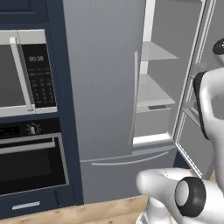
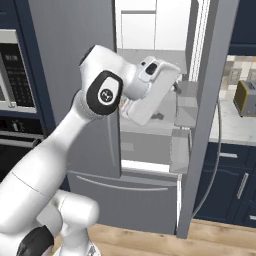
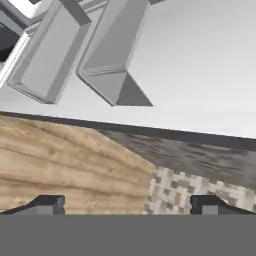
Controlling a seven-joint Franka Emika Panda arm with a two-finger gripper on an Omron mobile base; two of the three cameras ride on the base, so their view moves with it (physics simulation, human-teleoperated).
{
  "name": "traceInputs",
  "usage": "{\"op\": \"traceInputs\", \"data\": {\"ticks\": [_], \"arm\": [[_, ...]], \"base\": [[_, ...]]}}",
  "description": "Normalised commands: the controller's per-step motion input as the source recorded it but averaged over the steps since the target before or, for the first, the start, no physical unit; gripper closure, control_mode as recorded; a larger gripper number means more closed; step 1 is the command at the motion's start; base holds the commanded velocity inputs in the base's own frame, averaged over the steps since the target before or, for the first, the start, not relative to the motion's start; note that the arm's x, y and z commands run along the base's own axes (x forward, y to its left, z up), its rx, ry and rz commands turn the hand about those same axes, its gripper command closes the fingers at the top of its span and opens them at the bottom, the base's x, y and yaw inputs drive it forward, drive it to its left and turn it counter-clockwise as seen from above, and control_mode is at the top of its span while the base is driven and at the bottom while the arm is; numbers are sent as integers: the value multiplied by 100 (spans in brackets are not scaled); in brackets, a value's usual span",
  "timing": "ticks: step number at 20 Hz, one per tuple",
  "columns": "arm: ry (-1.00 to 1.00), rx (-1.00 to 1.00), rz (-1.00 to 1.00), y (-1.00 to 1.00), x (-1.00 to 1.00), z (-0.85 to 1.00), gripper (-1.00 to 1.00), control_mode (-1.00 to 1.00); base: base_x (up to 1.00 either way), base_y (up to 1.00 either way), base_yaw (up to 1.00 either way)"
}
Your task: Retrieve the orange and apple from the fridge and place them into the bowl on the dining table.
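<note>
One fridge (image 1: pixel 105 87), two door bins (image 3: pixel 45 55).

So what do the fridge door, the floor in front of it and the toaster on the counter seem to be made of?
The fridge door looks like brushed steel: flat matte grey with a faint vertical grain and a thin curved handle. The floor looks like light wood planks, going by the visible grain streaks. The toaster seems to be yellowish metal with a dark top, but it is too small to be sure.

Your two base views look forward from behind the arm, quite near, and both share the fridge (image 1: pixel 105 87). Your hand view faces down at its door bins (image 3: pixel 45 55).
</note>
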Motion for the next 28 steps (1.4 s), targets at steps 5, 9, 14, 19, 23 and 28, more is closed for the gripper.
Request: {"op": "traceInputs", "data": {"ticks": [5, 9, 14, 19, 23, 28], "arm": [[-69, 50, -3, 69, -50, -21, -100, -100], [-50, 58, 0, 46, -38, -4, -100, -100], [-20, 56, 2, 43, -13, 0, -100, -100], [-19, 43, 1, 83, -8, 0, -100, -100], [-13, 29, 4, 88, -5, -2, -100, -100], [-8, 7, 6, 94, 0, -7, -100, -100]], "base": [[0, 0, 0], [0, 0, 0], [0, 0, 0], [0, 0, 0], [0, 0, 0], [0, 0, 0]]}}
